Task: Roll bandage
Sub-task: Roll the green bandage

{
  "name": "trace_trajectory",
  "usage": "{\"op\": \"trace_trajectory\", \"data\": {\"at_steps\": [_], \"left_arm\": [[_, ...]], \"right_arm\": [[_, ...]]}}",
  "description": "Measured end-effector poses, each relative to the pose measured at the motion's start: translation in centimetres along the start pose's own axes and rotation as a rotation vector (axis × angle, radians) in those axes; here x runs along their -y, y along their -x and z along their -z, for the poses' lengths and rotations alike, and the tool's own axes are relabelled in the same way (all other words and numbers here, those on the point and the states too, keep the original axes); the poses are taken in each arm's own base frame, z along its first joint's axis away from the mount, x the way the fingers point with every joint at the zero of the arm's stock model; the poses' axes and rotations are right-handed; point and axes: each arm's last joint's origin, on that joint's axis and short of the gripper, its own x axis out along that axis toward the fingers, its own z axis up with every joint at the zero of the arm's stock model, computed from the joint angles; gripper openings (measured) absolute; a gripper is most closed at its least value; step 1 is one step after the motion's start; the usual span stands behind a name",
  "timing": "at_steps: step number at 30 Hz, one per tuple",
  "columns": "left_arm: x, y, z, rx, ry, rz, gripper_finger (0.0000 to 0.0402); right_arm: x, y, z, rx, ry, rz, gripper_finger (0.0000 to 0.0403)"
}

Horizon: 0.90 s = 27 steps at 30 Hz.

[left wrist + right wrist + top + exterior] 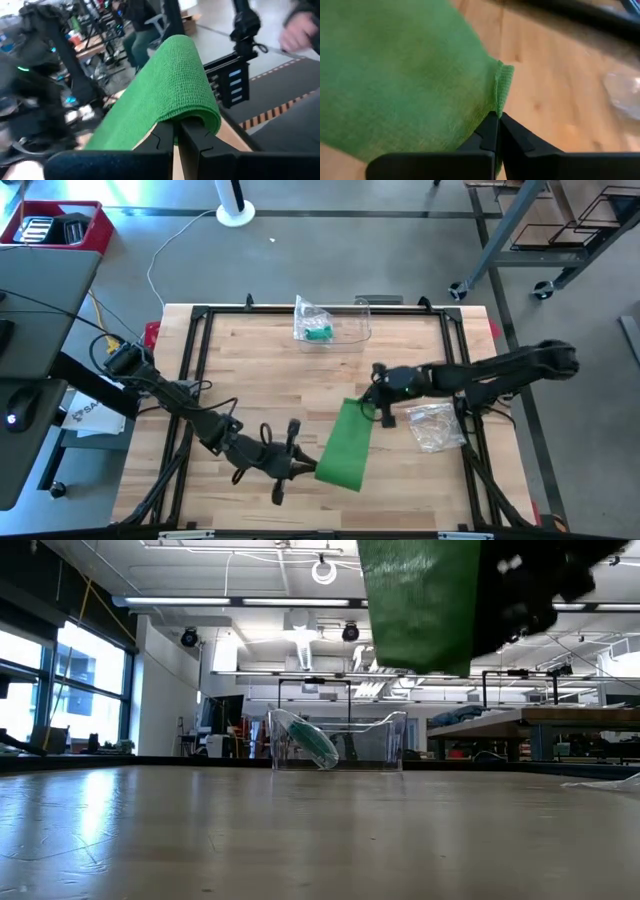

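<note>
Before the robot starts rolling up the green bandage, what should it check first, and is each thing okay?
1. Left gripper shut on the green bandage: ok, the cloth folds over its closed tips.
2. Right gripper shut on the bandage's other end: ok, it pinches a corner.
3. Bandage lifted off the table: ok, the low view shows it hanging up high.
4. Bandage flat, not twisted: cannot tell.
5. Empty plastic wrapper clear of the bandage: ok, it lies apart to the right.
6. Clear box with the packaged roll out of the way: ok, it sits at the table's far edge.
</note>
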Motion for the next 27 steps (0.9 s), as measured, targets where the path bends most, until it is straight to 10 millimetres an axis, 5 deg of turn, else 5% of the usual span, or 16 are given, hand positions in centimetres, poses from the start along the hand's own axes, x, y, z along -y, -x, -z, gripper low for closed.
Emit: {"op": "trace_trajectory", "data": {"at_steps": [6,11,16,21,27], "left_arm": [[0.2,0.2,0.4,-0.055,0.020,-0.083,0.0000],[0.1,0.2,0.7,-0.098,0.024,-0.134,0.0000],[-0.2,1.4,1.7,-0.240,0.024,-0.242,0.0000],[-0.3,3.5,1.2,-0.281,0.069,-0.281,0.0000],[-0.2,5.5,2.2,-0.264,0.061,-0.266,0.0000]], "right_arm": [[-2.6,-3.6,4.4,0.113,-0.077,-0.109,0.0055],[-5.5,-5.1,4.3,0.119,-0.055,-0.226,0.0142],[-7.7,-4.8,1.4,0.116,-0.041,-0.207,0.0189],[-8.9,-2.3,-2.9,0.114,-0.003,-0.046,0.0192],[-11.1,0.6,-7.5,0.320,0.107,0.130,0.0192]]}}
